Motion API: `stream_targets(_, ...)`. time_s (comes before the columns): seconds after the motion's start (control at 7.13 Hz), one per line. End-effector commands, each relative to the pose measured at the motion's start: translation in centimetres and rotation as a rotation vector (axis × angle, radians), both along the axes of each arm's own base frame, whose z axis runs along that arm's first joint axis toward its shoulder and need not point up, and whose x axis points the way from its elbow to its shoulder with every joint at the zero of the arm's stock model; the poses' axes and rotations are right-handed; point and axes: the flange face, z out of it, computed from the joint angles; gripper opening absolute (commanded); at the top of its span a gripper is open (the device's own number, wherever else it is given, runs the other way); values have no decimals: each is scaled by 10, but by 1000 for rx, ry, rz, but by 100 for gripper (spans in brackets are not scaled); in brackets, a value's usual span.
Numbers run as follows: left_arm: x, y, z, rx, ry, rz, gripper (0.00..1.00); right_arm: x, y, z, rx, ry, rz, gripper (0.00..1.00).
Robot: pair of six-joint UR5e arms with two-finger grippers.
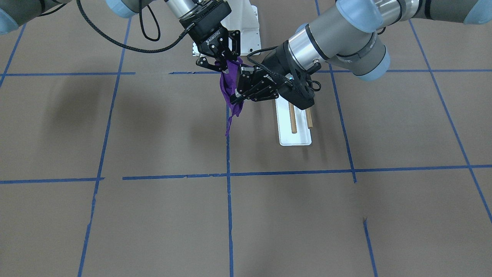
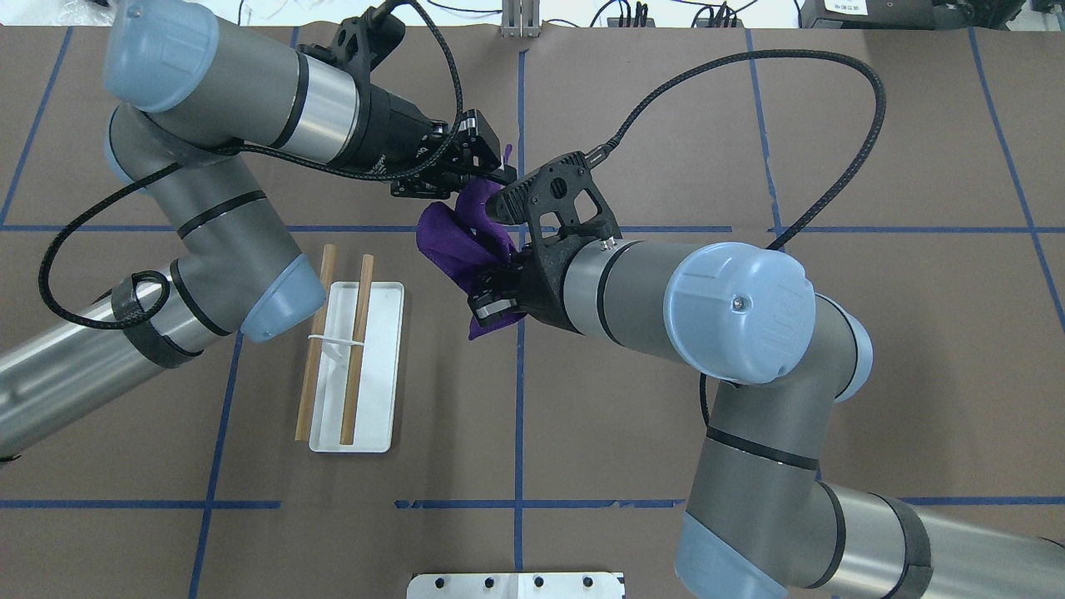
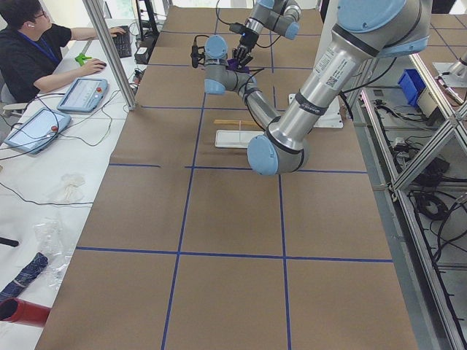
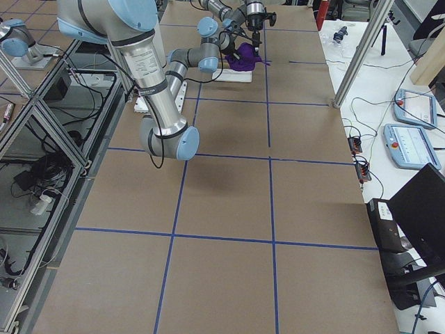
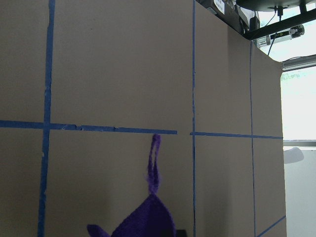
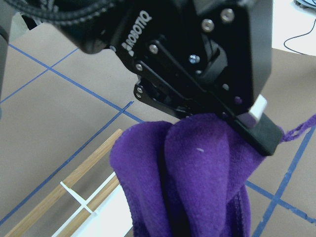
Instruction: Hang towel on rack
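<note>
The deep-purple towel [image 1: 229, 87] hangs bunched in the air between both grippers, above the table's centre line. It also shows in the overhead view [image 2: 453, 241] and fills the right wrist view [image 6: 197, 173]. My left gripper [image 2: 482, 179] is shut on the towel's far part, also seen from the front [image 1: 237, 94]. My right gripper [image 1: 223, 64] is shut on the towel's near part [image 2: 491, 295]. The towel's thin loop [image 5: 154, 163] sticks out free. The rack [image 2: 356, 366], a white base with two wooden rods, lies on the table to the left of the towel.
A white mounting plate [image 2: 516, 585] sits at the robot's base. Blue tape lines [image 1: 229, 215] grid the brown table. Black cables [image 2: 749, 75] loop above both wrists. An operator [image 3: 29, 44] sits at a side desk beyond the far table edge.
</note>
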Motion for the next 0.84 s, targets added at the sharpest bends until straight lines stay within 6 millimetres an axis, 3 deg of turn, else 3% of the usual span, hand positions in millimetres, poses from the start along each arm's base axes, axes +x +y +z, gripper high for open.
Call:
stream_targets(0.0,-1,0,0,1,0,-1,0,2,1,1,0,-1,-1,0)
stream_targets(0.14,-1,0,0,1,0,-1,0,2,1,1,-1,0,-5,0)
stream_targets(0.28,-2,-2,0,0,-1,-4,0,0,4,2,-2,1,-5,99)
stream_targets(0.7,-7,-5,1,-1,-3,-10,0,7,8,3,-19,42,-16,100)
